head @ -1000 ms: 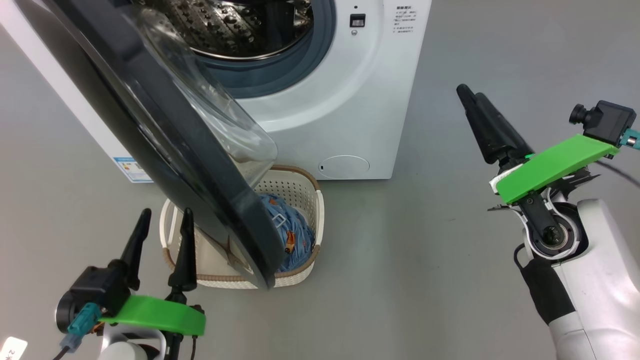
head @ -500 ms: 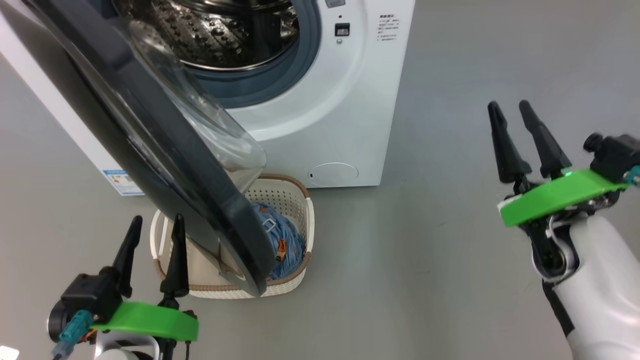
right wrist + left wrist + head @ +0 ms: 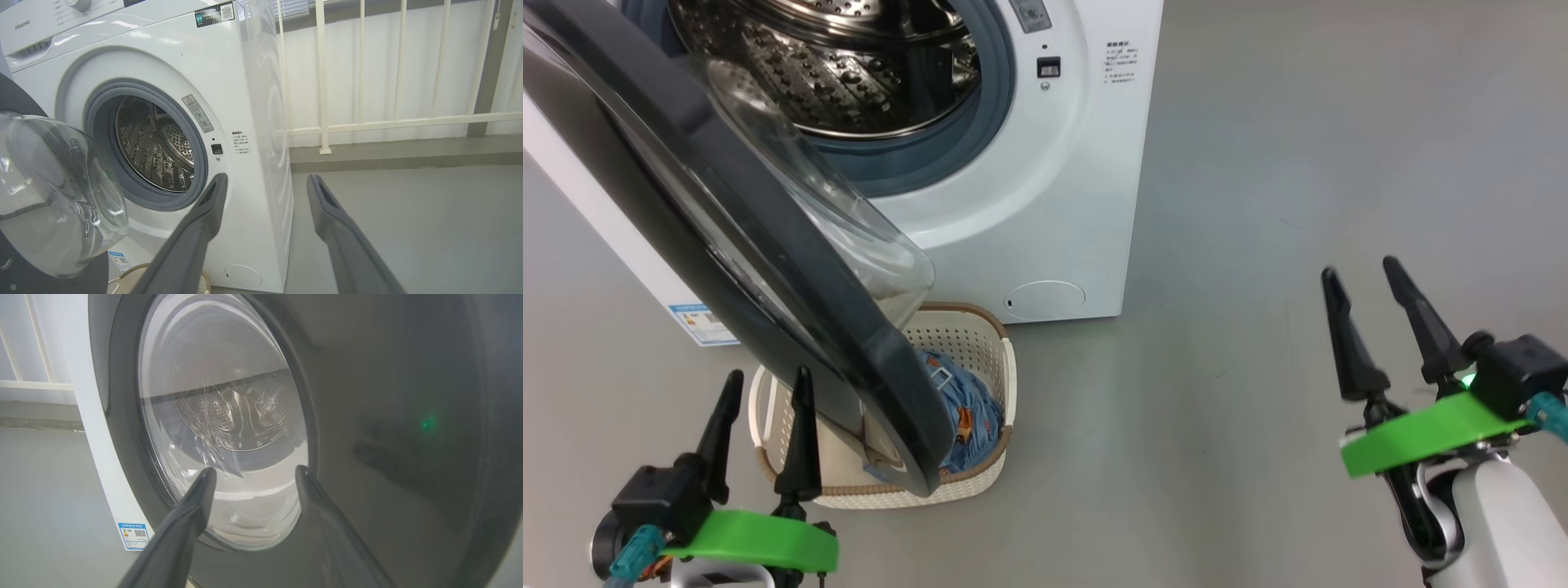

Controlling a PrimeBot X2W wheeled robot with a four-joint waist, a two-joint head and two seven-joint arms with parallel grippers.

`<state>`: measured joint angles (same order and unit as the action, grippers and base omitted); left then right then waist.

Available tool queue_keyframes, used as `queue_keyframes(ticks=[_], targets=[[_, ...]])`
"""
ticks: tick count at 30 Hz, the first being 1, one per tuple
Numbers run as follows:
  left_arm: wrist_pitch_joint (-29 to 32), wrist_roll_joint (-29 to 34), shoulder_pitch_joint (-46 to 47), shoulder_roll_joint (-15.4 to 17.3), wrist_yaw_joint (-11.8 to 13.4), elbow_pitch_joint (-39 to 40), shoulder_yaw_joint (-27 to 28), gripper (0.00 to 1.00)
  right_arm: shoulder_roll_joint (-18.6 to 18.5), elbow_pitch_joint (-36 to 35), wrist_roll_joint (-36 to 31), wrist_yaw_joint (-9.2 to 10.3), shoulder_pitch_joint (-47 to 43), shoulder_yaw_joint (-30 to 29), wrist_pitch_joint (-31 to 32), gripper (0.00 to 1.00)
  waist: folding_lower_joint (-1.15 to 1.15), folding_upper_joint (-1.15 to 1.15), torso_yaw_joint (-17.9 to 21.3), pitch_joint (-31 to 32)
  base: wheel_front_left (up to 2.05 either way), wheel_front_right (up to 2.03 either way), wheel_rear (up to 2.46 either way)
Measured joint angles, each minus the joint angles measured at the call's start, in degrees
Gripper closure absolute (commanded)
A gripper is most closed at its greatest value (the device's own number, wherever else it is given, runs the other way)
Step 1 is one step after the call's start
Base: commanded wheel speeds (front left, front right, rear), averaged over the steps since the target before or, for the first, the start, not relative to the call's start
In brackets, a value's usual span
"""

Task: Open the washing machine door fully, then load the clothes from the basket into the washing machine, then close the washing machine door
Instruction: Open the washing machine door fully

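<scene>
In the head view, the open washing machine door (image 3: 768,269) covers the left part of the basket (image 3: 960,339) and much of the clothes (image 3: 968,408) lying in it. The door's upper left runs off the picture's edge, as does the top of the washing machine (image 3: 1078,204). The door also hides part of the blue label sticker (image 3: 690,318). The sticker's print and the small text (image 3: 1121,64) on the machine's front are too small to read.

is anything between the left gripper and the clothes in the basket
Yes: the open door hangs over the basket, between the left gripper and the clothes. The left wrist view looks straight at the door. Nothing visible stands between the right gripper and the clothes.
</scene>
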<state>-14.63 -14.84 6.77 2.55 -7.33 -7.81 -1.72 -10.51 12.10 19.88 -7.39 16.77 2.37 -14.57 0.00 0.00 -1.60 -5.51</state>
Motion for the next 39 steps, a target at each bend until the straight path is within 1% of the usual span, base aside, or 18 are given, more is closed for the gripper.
queue_keyframes(ticks=[2, 10, 17, 24, 30, 39], targets=[[0.0, 0.0, -0.2, 0.0, 0.0, 0.0, 0.1, 0.00, 0.0, -1.4, -3.2, -0.01, -1.6, -0.5, -0.1, 0.00, 0.00, 0.00, 0.0, 0.2, 0.00, 0.00, 0.00], [0.0, 0.0, -1.4, -0.1, 0.0, -0.7, 0.4, 0.00, 3.2, -3.7, -6.9, -0.01, -8.0, -4.8, -0.1, 0.00, 0.00, 0.00, -0.4, 1.1, 0.00, 0.00, 0.00], [0.0, 0.6, -2.4, -0.1, 0.0, -1.0, 0.6, 0.00, 4.6, -5.7, -9.9, -0.01, -10.9, -6.2, -0.1, 0.00, 0.00, 0.00, -0.6, 1.8, 0.00, 0.00, 0.00], [0.0, 1.0, -2.5, -0.2, 0.0, -1.0, 0.6, 0.00, 5.7, -6.5, -13.1, -0.01, -12.4, -6.7, -0.1, 0.00, 0.00, 0.00, -0.7, 2.3, 0.00, 0.00, 0.00], [0.0, 1.5, -3.2, -0.2, 0.0, -1.3, 0.7, 0.00, 6.7, -6.8, -14.5, -0.01, -13.8, -7.3, -0.1, 0.00, 0.00, 0.00, -0.9, 2.5, 0.00, 0.00, 0.00], [0.0, 2.3, -3.3, -0.2, 0.0, -1.8, 0.6, 0.00, 7.0, -6.5, -16.0, -0.01, -14.4, -7.8, -0.1, 0.00, 0.00, 0.00, -1.1, 2.7, 0.00, 0.00, 0.00]])
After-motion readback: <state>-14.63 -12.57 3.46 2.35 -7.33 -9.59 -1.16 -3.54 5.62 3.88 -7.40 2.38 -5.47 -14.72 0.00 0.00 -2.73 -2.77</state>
